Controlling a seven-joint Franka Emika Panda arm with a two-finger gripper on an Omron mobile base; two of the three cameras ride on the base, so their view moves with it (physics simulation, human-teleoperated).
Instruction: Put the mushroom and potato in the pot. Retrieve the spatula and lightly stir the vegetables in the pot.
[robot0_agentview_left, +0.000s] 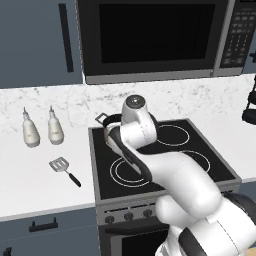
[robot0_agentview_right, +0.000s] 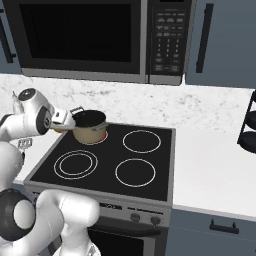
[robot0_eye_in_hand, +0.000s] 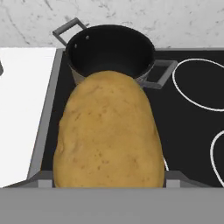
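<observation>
Gripping the potato (robot0_eye_in_hand: 107, 133) between widely spread jaws, the pincer (robot0_eye_in_hand: 107, 181) hangs over the stove (robot0_agentview_right: 107, 160), just short of the pot (robot0_agentview_right: 90, 126). Pot sits on the rear left burner, interior dark. Spatula (robot0_agentview_left: 64, 169) lies on the countertop (robot0_agentview_left: 30, 175), left of the stove.

Flat even rendered light, soft faint shadows, no glare, slightly blurry
</observation>
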